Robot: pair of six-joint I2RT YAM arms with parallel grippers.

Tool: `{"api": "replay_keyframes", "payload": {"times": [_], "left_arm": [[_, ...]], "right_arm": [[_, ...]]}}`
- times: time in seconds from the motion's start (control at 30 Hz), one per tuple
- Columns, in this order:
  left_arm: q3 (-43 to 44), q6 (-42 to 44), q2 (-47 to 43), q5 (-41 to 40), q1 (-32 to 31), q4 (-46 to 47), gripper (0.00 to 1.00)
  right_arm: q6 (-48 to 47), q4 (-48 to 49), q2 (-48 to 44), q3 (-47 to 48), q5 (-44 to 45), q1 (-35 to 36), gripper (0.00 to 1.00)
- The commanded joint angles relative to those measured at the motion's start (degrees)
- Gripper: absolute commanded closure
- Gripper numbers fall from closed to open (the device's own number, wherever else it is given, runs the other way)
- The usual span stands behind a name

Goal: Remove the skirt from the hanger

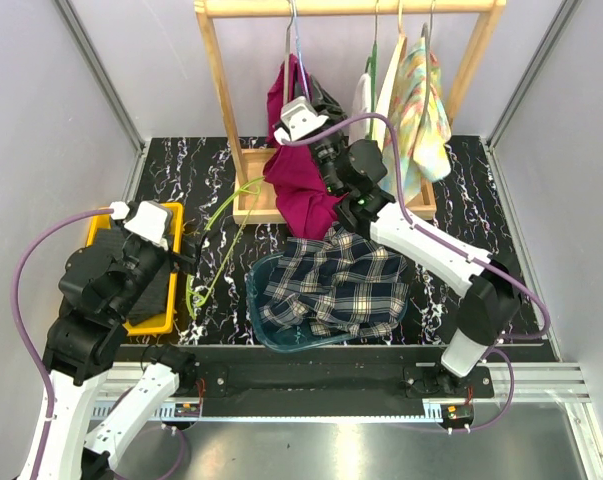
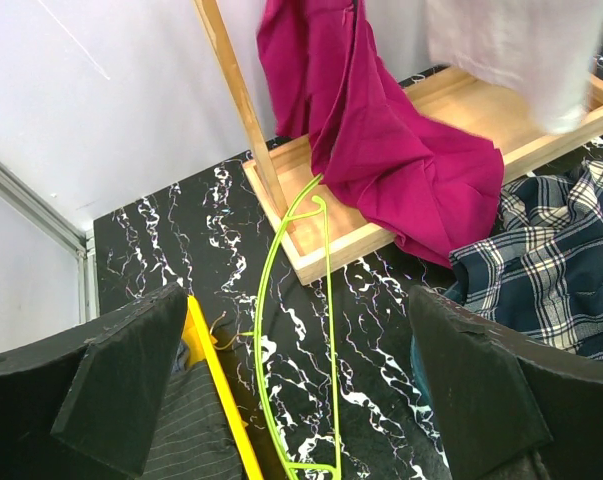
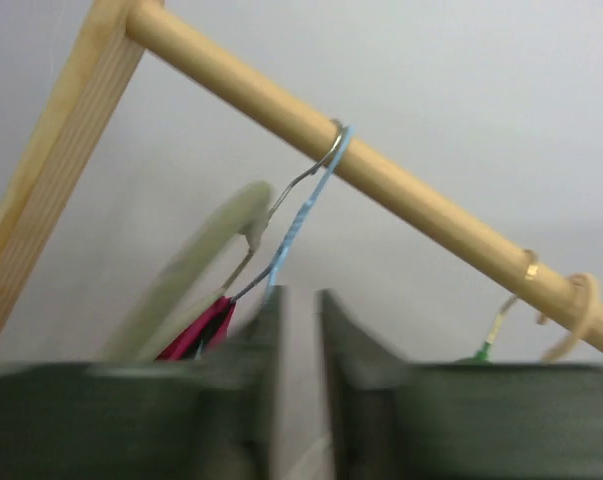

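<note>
Your right gripper (image 3: 301, 300) has its fingers (image 3: 266, 340) drawn almost together with only a thin slit between them. The view is blurred, so you cannot tell whether they pinch anything. The blue hanger hook (image 3: 301, 215) rises just beside the left finger to the wooden rail (image 3: 421, 215). The magenta skirt (image 1: 301, 190) hangs from that hanger at the rack's left end. Its hem spills over the rack base (image 1: 249, 213) and reaches the plaid garment (image 1: 331, 285) in the teal basin (image 1: 281, 340). Your left gripper (image 2: 301, 390) is spread wide and empty, high over the table (image 2: 171, 230). A green hanger (image 2: 266, 300) lies below its pads, and the yellow tray (image 2: 221, 400) is just beside it.
</note>
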Motion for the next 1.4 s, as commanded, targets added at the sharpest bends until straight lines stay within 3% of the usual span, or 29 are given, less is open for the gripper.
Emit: {"api": "replay_keyframes", "payload": {"times": [0.0,0.23,0.8,0.97,1.0,1.07,1.13,1.2,1.37], "left_arm": [[2.3,-0.4,0.2,1.7,0.5,1.5,0.01],[2.7,0.0,0.2,1.4,0.6,1.5,0.01],[1.5,0.6,-0.7,0.7,0.6,1.6,0.01],[0.5,-0.3,0.3,2.6,0.6,2.7,0.01],[0.3,-0.6,0.5,3.5,0.6,2.9,0.01],[0.0,-0.8,1.2,4.1,0.6,3.3,0.01],[0.0,-0.3,1.3,4.3,0.6,3.7,0.01],[0.0,0.2,1.3,3.9,0.6,3.8,0.01],[-0.7,0.9,0.9,3.2,0.6,3.6,0.01]], "right_arm": [[-1.1,0.1,-3.2,-0.6,3.9,-0.8,1.0],[3.1,-3.2,-3.6,4.1,3.1,-4.9,1.0],[3.0,-5.8,3.3,20.3,2.1,-7.7,1.0],[4.8,-5.6,2.8,20.7,7.0,-8.1,1.0],[4.8,-5.7,2.7,20.2,10.4,-8.2,0.9],[5.9,-5.6,1.5,16.9,14.5,-7.8,0.44],[8.2,-5.2,-1.4,8.3,18.0,-6.5,0.29],[11.5,-4.9,-7.5,1.3,16.7,-4.0,0.03],[17.5,-5.8,-18.2,-15.6,19.6,6.8,0.0]]}}
